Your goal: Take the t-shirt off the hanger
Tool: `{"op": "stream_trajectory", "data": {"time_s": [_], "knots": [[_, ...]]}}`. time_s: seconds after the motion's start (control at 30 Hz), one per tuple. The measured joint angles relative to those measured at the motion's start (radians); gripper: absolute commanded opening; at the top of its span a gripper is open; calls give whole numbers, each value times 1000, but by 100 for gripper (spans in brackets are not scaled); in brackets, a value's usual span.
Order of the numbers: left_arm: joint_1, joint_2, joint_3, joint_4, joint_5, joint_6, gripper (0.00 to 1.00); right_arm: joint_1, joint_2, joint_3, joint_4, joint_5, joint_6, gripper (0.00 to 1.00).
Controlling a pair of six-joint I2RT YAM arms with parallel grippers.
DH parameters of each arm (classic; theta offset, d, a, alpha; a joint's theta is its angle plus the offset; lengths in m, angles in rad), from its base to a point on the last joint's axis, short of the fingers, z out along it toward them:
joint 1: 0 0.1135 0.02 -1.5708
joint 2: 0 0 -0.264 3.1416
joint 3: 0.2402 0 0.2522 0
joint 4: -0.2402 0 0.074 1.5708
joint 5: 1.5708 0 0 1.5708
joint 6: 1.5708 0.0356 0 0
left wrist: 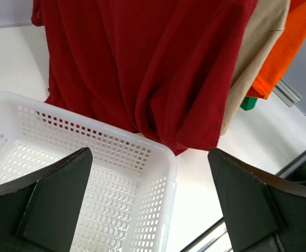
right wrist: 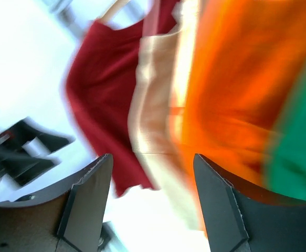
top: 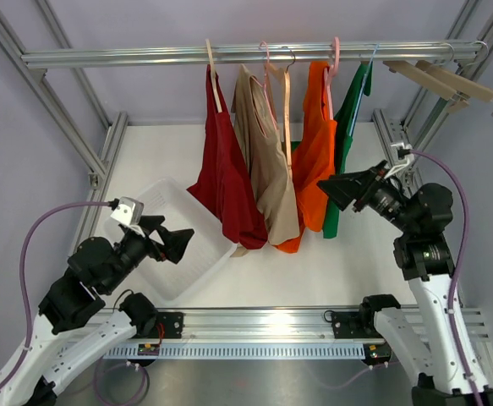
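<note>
Several t-shirts hang on hangers from the rail point(top: 145, 57): a dark red one point(top: 227, 182), a beige one point(top: 267, 161), an orange one point(top: 314, 152) and a green one point(top: 347, 118). My left gripper point(top: 172, 241) is open and empty above the white basket point(top: 157, 211), just left of the red shirt's hem point(left wrist: 158, 79). My right gripper point(top: 341, 188) is open and empty, close beside the orange and green shirts. The right wrist view is blurred and shows the red point(right wrist: 105, 105), beige point(right wrist: 155, 105), orange point(right wrist: 231, 79) and green point(right wrist: 299, 168) shirts ahead of the fingers.
The perforated white basket point(left wrist: 158, 157) lies on the white table at the left, under the red shirt's lower edge. Empty wooden hangers point(top: 449, 80) hang at the rail's right end. Aluminium frame posts stand on both sides.
</note>
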Motion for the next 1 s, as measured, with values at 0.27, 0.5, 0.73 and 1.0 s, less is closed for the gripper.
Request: {"op": "stream_trajectory", "data": {"time_s": [0.27, 0.5, 0.73, 1.0], "knots": [[0, -73, -80, -2, -82, 14, 98, 509, 273, 356, -94, 224, -104, 71], [0, -95, -114, -5, -124, 9, 99, 724, 589, 721, -227, 512, -257, 71], [15, -95, -114, -5, -124, 11, 99, 822, 897, 1061, -410, 798, -385, 74], [19, -95, -114, -5, -123, 14, 99, 902, 1117, 1309, -582, 1039, -486, 76]]}}
